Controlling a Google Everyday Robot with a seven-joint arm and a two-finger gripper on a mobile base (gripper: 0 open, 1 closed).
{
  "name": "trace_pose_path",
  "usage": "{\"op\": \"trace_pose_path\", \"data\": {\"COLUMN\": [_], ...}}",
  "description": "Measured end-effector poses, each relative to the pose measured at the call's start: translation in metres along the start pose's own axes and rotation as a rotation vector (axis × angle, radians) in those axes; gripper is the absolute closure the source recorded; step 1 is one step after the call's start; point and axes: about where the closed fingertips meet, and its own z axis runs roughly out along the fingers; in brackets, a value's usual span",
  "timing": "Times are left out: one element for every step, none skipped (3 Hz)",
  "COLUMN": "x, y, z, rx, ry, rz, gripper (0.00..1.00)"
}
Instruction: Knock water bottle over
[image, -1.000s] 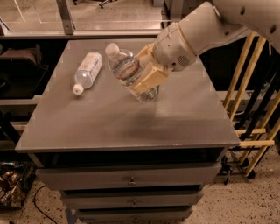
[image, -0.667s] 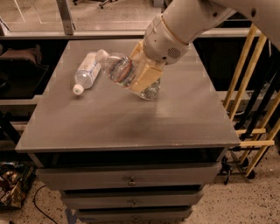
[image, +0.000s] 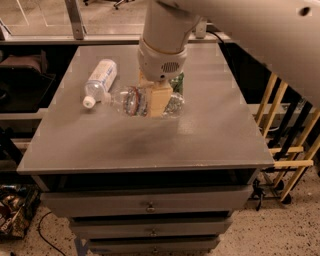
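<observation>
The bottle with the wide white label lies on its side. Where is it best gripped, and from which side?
Probably grip the labelled bottle across its mid-body, coming from above: it lies flat, cap toward the front-left, and a sideways push could roll it. The claw is at the ribbed bottle beside it.

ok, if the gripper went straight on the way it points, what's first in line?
The gripper points down at the table and holds the water bottle on its side above it. Under that is only the table. Depth is unclear.
</observation>
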Motion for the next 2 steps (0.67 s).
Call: {"op": "trace_pose_path", "data": {"x": [-0.002, -0.015], "y": [0.000, 0.005], "z": [0.025, 0.045], "rx": [-0.051, -0.086], "ry": [0.064, 0.030], "rz": [-0.017, -0.003], "gripper": [1.00, 1.00]}}
